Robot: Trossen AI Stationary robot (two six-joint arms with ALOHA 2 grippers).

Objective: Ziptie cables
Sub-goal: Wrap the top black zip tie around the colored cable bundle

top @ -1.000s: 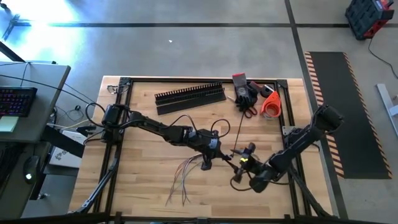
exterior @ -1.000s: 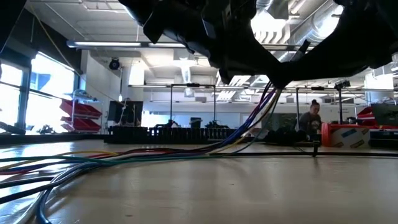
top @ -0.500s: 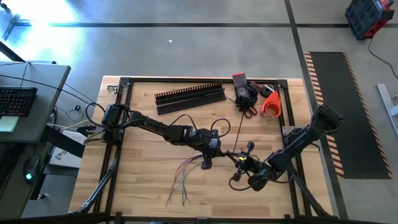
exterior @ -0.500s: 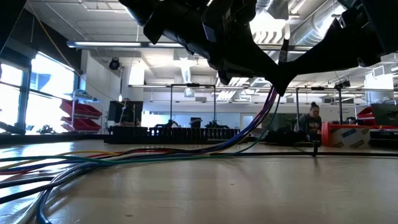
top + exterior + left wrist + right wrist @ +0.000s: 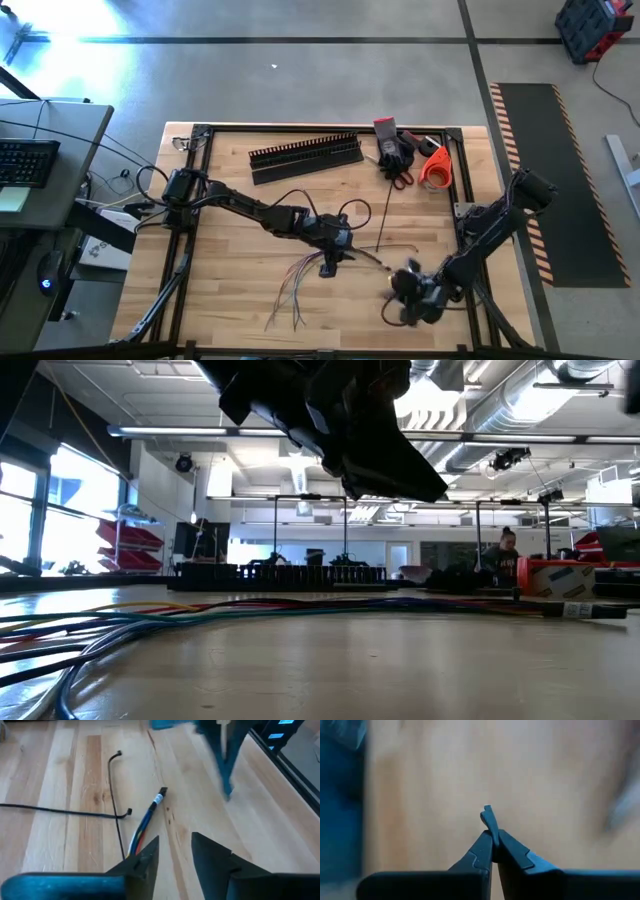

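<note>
The cables lie beside the parted left pincer; right pincer together

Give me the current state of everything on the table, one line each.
Left gripper: open, over the cables.
Right gripper: shut, empty or not I cannot tell.
Cables: lying loose on the table, fanned out.
Slotted duct: lying flat at the far edge.
</note>
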